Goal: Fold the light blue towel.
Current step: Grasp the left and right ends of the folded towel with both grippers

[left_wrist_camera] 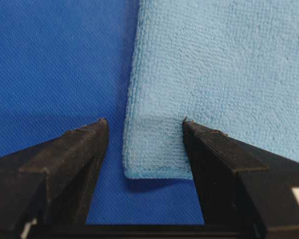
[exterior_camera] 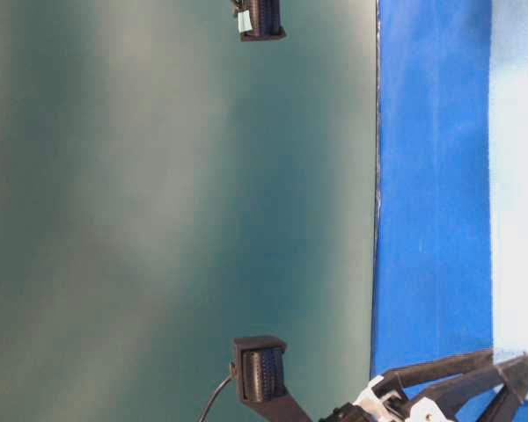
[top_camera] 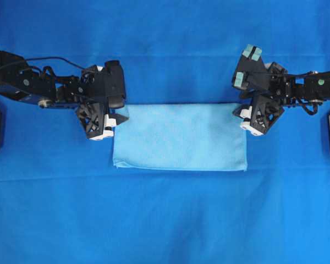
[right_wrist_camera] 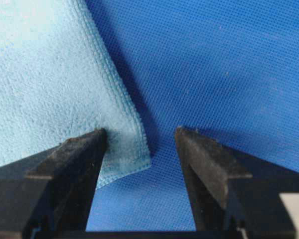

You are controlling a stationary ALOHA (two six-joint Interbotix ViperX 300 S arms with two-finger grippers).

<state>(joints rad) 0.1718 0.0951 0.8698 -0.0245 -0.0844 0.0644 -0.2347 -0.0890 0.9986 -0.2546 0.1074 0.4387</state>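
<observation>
Both the left gripper (left_wrist_camera: pixel 142 130) and the right gripper (right_wrist_camera: pixel 140 138) stand spread, each straddling a corner of the thin, pale sky-blue, already-halved towel (top_camera: pixel 179 136). Each should sink until its fingertips bracket the hem, then pinch evenly; lifting together should keep the fold square.

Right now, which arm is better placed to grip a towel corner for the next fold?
Neither, clearly. The left gripper stands open astride a corner of the light blue towel. The right gripper is open too, and its corner lies between its fingers.
</observation>
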